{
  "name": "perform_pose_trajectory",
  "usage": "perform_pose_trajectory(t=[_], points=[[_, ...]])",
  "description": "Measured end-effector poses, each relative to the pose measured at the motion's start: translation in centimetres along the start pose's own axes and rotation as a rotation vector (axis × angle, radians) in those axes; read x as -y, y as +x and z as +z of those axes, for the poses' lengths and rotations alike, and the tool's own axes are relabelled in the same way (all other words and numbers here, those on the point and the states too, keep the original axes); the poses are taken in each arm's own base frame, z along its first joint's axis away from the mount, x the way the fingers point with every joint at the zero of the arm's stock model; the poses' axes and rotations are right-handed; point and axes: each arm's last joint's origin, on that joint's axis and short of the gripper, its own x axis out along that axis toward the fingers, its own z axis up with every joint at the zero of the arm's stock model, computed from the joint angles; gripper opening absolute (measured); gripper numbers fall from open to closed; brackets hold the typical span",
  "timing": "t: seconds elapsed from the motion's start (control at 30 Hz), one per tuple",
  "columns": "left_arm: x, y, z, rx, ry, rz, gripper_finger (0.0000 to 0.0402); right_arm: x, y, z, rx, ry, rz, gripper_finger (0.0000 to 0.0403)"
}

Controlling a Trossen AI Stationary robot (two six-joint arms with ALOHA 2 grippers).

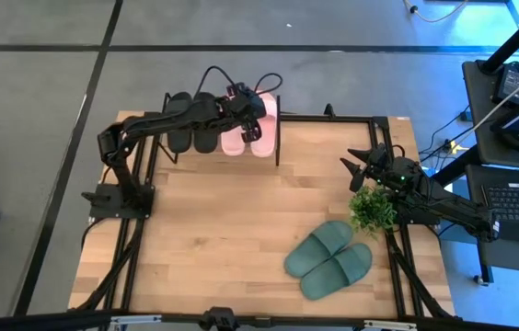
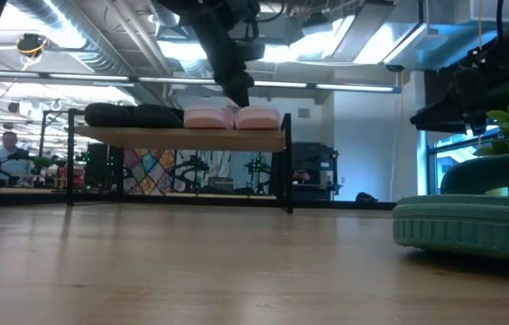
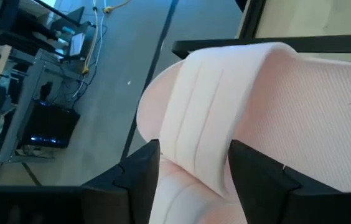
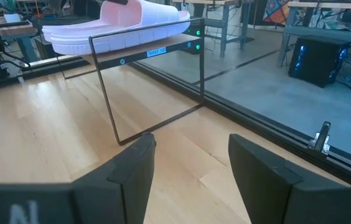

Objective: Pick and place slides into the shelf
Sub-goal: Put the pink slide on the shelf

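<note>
High view shows the small single-tier shelf with light wood top and thin black frame (image 1: pixel 274 138) at the upper middle, carrying two black rubber slides (image 1: pixel 190 131) and two pale pink rubber slides (image 1: pixel 252 136) side by side. The left gripper (image 1: pixel 241 97) hangs over the pink pair; its wrist view has both fingers (image 3: pixel 259 180) spread to either side of a pink strap, not pinching it. Two dark green slides (image 1: pixel 330 260) lie on the wooden tabletop (image 1: pixel 213 230) at lower right, long axes running toward the upper right, just below a small green plant (image 1: pixel 372 210). The right gripper (image 1: pixel 363 165), fingers apart and empty, sits above that plant, far nearer the green pair, I judge
</note>
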Motion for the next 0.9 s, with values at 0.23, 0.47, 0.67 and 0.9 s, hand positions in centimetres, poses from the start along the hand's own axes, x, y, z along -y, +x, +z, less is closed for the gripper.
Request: perform_pose_trajectory(t=[0.23,0.47,0.67,0.9], points=[[-1.1,-1.9,0.2,0.064,-0.041,-0.026,0.0184,0.0,0.0,0.0,0.000,0.000,0.000,0.0206],[-2.7,-4.1,0.2,0.232,-0.187,-0.293,0.0184,0.0,0.0,0.0,0.000,0.000,0.000,0.0206],[-3.1,-3.1,-0.1,0.288,-0.289,-0.582,0.0184,0.0,0.0,0.0,0.000,0.000,0.000,0.0206],[-1.4,0.3,-0.9,0.124,-0.273,-0.531,0.0184,0.0,0.0,0.0,0.000,0.000,0.000,0.0206]])
